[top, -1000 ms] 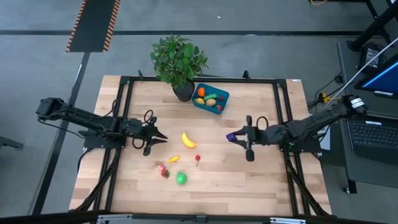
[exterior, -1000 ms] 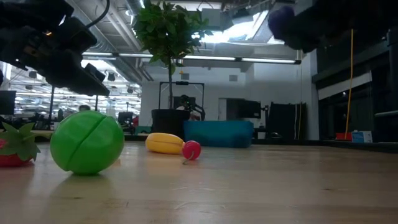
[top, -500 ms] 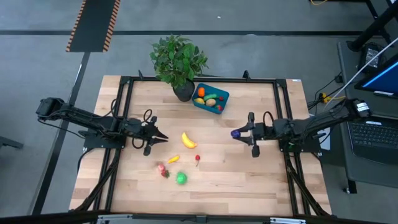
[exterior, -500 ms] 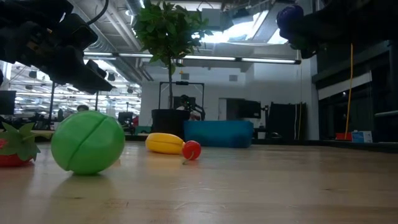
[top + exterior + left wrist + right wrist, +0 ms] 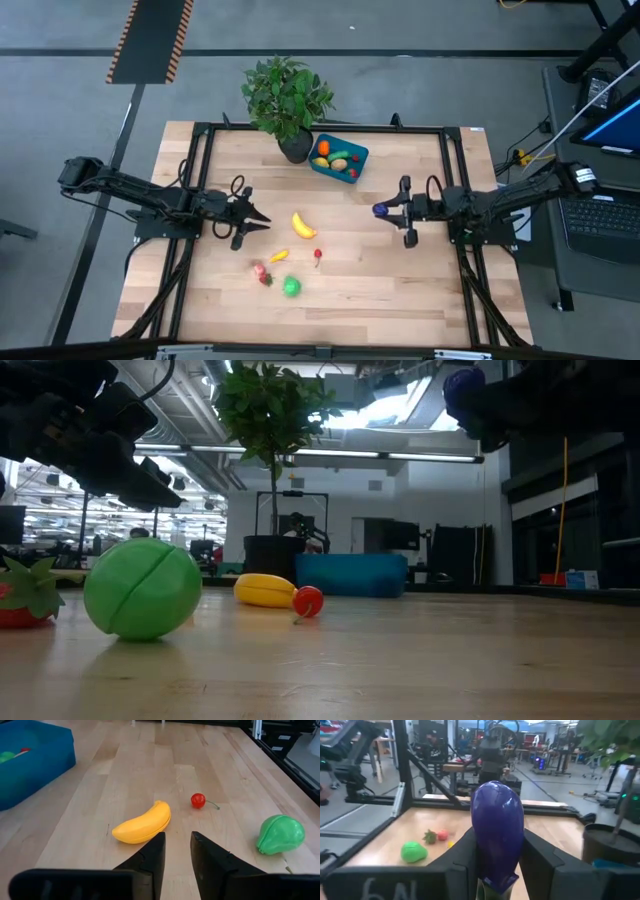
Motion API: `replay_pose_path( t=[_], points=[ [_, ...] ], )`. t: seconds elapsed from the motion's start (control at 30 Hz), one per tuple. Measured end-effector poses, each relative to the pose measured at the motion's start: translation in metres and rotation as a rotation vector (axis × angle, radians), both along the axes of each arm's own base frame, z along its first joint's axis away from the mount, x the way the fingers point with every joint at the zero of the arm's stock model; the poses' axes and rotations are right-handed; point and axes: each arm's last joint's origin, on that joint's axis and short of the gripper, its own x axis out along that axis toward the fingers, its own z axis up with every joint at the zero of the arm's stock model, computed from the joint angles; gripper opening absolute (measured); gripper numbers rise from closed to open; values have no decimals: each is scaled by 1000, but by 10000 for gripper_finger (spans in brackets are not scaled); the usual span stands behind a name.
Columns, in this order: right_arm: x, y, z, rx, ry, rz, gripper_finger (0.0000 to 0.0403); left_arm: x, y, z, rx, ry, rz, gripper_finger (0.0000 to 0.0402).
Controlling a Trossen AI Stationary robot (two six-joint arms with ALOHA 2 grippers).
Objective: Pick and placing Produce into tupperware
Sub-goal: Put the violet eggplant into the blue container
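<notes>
Your right gripper [image 5: 384, 210] is pinching a smooth, glossy purple eggplant-shaped plastic piece [image 5: 497, 827] between its jaws, raised above the pale wooden tabletop [image 5: 400, 290]. The teal rounded-corner plastic tupperware [image 5: 338, 159] is sitting well apart from it. Your left gripper [image 5: 175, 852] is holding nothing, jaws narrowly parted, just beside the curved yellow plastic banana [image 5: 142, 823].

Both arms are slim, dark, pretty much all-black jointed tubes with chunkier housings at the joints. Thin black cables loop out near each wrist. The left claw [image 5: 256, 217] ends in two tapered black fingers [image 5: 150, 857] with flat inner faces. The right claw [image 5: 386, 210] has blockier dark fingers [image 5: 540, 855], with pale lettering on the body below them.
</notes>
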Motion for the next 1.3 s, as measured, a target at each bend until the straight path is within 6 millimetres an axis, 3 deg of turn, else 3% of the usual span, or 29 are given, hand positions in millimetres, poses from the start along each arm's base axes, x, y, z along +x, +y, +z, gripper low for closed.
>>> replay_pose_path(
  t=[0.27, 0.53, 0.8, 1.3],
  points=[
    [1, -15, 1, -52, -12, -96, 112, 0, 3, 1, 31, -13, 93, 88],
    [1, -32, -1, -43, 18, -373, 112, 0, 4, 1, 50, -17, 138, 69],
    [0, -39, -1, -1, 10, -422, 112, 0, 8, 2, 109, -24, 256, 53],
    [-3, -52, -2, 12, 12, -626, 112, 0, 9, 3, 118, -44, 290, 30]
  ],
)
